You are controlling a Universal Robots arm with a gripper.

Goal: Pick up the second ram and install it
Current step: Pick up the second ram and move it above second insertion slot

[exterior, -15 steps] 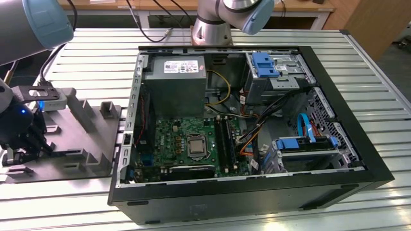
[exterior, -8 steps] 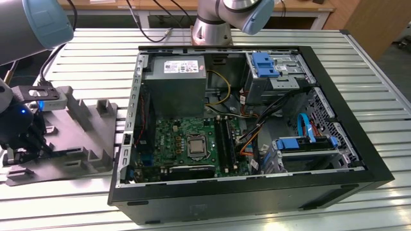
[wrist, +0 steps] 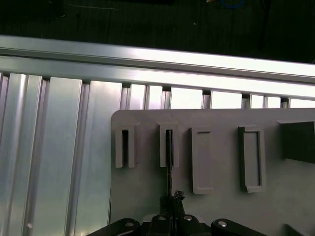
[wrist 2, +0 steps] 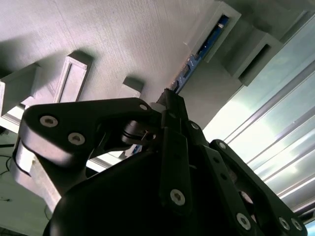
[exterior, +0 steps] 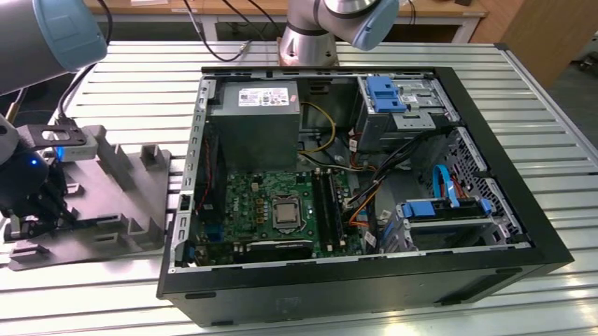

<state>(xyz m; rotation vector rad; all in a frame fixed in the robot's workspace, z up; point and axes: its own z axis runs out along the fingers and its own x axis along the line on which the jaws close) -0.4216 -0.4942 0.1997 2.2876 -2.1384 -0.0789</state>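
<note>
Your gripper (exterior: 38, 210) hangs low over the grey moulded tray (exterior: 122, 175) at the exterior view's left, well apart from the open computer case (exterior: 374, 294) that fills the middle of the slatted aluminium table (exterior: 140, 77). In both wrist views its dark fingers are drawn together and pinch the near end of the second ram (wrist 2: 199, 51), with the gripper (wrist 2: 170, 98) meeting the stick just where its thin edge comes out. The stick stands on edge over the tray (wrist 2: 98, 39), a green and blue sliver of board, and its far end sits inside one of the slotted upright posts (wrist 2: 216, 29). In the first wrist view you see the second ram (wrist: 169, 167) as a thin dark line running from the gripper (wrist: 171, 199) into the second slotted post (wrist: 169, 145) of the row on the tray (wrist: 226, 206), beside the bright table slats (wrist: 64, 172). Inside the case the green motherboard (exterior: 271, 196) lies flat, its long black slots (exterior: 327, 203) beside the processor socket (exterior: 283, 210).
</note>
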